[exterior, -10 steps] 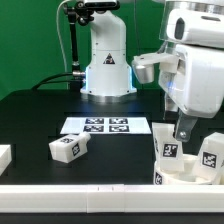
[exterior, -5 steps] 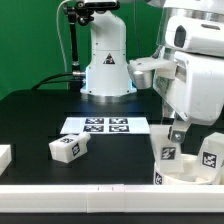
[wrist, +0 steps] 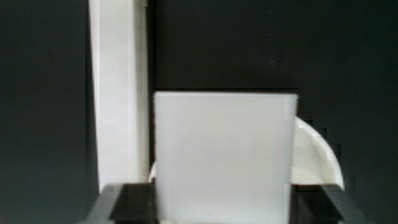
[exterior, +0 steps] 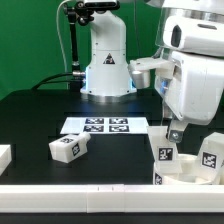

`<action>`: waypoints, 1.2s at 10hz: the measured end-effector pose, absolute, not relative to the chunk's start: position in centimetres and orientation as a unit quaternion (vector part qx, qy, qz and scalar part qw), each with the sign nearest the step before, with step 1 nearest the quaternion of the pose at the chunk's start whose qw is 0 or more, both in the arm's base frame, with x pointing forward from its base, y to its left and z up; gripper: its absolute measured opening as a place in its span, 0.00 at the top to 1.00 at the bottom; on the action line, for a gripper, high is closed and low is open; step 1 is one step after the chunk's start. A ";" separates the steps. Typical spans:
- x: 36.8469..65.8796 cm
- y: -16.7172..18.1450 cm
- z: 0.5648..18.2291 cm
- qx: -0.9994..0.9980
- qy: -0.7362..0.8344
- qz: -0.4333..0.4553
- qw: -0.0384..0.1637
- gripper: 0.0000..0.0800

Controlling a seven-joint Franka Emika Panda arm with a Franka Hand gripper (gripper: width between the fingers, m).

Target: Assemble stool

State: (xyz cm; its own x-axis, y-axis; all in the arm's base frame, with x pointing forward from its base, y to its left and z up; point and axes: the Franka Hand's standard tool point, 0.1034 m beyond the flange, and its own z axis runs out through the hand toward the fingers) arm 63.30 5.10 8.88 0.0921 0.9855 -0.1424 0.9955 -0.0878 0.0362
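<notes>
Clamped narrow, the two-finger gripper [exterior: 172,134] holds a white blocky plastic leg [exterior: 167,152] from above. In the wrist view its dark fingers [wrist: 128,205] press against the leg's flat sides. This leg bears a black-and-white square tag and stands upright in the round shallow rimmed white plastic seat [exterior: 188,172], at the exterior view's lower right, with the seat's curved rim just beside it. A second tagged white leg [exterior: 210,150] stands at the seat's side toward the exterior view's right; whether it is inside the rim I cannot tell. A third tagged white leg [exterior: 67,148] lies on the black table [exterior: 30,125], well apart from the seat. The marker board [exterior: 105,125] lies flat behind it. A long white border rail [wrist: 116,90] runs near the seat.
</notes>
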 end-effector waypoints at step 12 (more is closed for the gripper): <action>62.8 5.8 8.8 0.988 0.140 -0.016 0.059 0.58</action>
State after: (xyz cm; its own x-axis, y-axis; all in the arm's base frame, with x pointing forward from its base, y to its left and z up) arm 62.77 5.78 8.81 0.9601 0.2756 -0.0483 0.2794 -0.9536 0.1122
